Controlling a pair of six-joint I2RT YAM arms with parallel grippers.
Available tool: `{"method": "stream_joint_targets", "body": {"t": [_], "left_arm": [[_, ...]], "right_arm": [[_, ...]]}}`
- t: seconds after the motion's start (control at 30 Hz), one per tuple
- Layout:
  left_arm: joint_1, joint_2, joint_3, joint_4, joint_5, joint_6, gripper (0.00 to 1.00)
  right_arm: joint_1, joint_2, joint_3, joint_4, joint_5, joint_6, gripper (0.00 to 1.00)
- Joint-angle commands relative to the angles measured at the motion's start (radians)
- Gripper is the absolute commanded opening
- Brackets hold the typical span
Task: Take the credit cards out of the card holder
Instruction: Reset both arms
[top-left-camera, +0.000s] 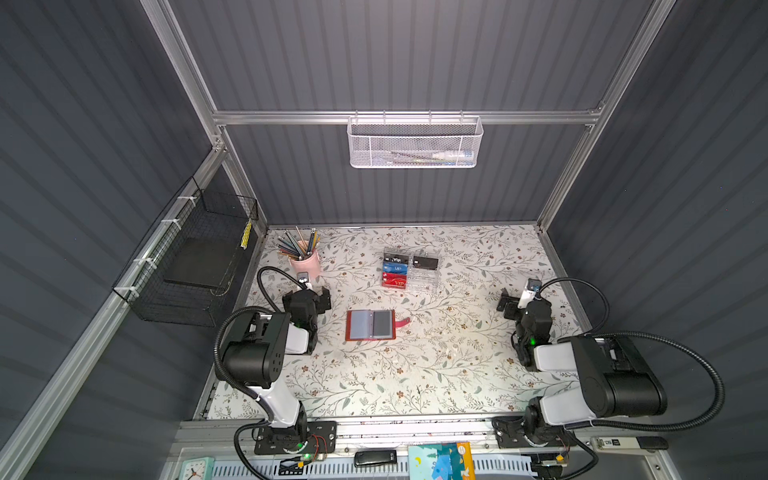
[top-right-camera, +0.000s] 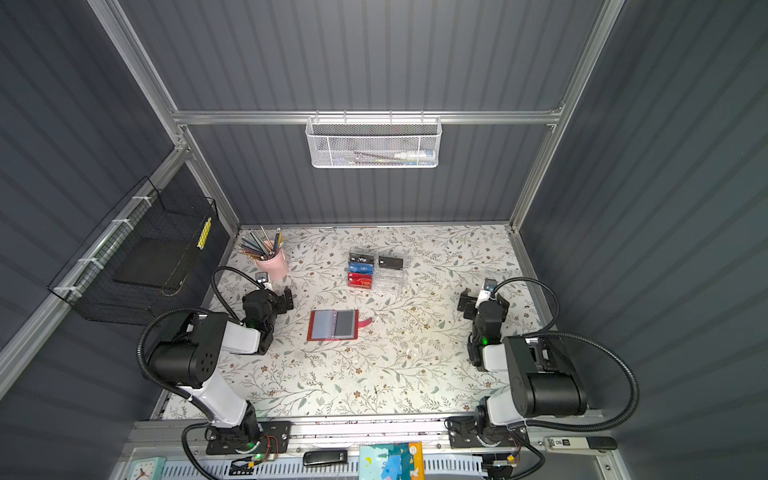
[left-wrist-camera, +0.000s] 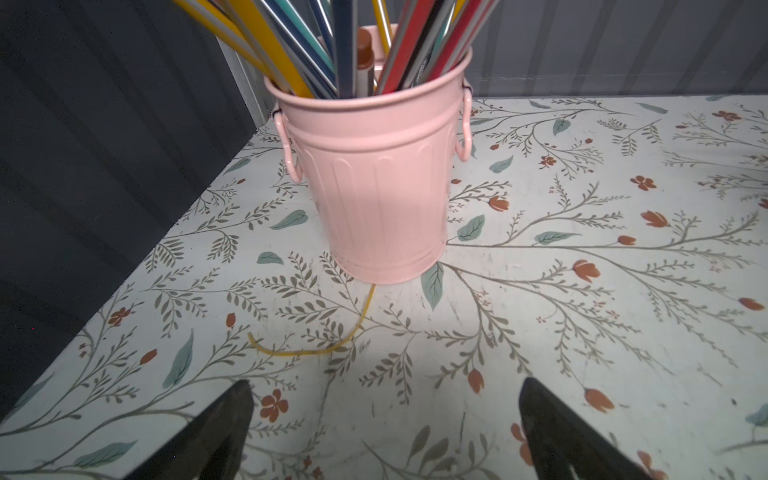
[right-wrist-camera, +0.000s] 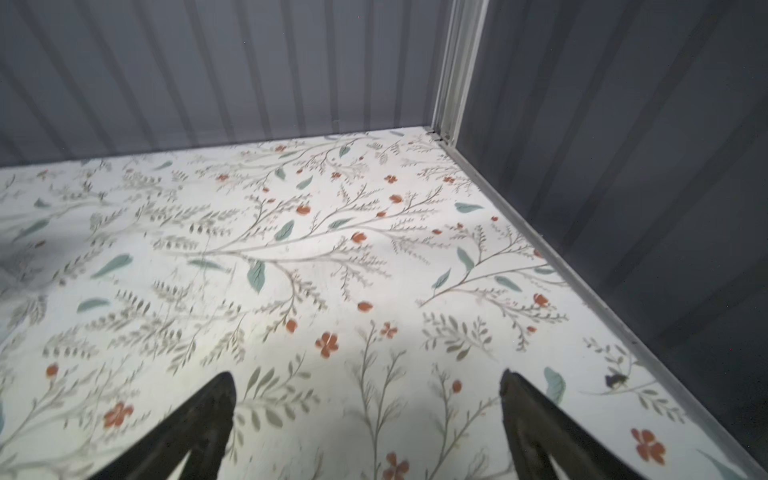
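A: The small red leather-like card holder (top-left-camera: 370, 325)?
B: Open flat on the surface (top-left-camera: 415, 374), grey sleeve pages up (strap tab splayed sideways).
A: The thin plastic credit cards (top-left-camera: 394, 270)?
B: Black, blue, red, grouped behind it, apart.

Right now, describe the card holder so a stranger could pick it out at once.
On the floral table, look at the middle, nearer its front edge than the clear box. The card holder lies there open and flat. It alone is a red booklet, with grey sleeve pages and a strap tab sticking out sideways.
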Motion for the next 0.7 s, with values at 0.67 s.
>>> {"method": "stream_joint_targets", "body": {"t": [0.67], "left_arm": [[-0.009,0.006,0.01,-0.007,0.016,0.021,1.0]], "right_arm": [[-0.016,-0.015,0.04,-0.042,-0.027,0.05,0.99]]}}
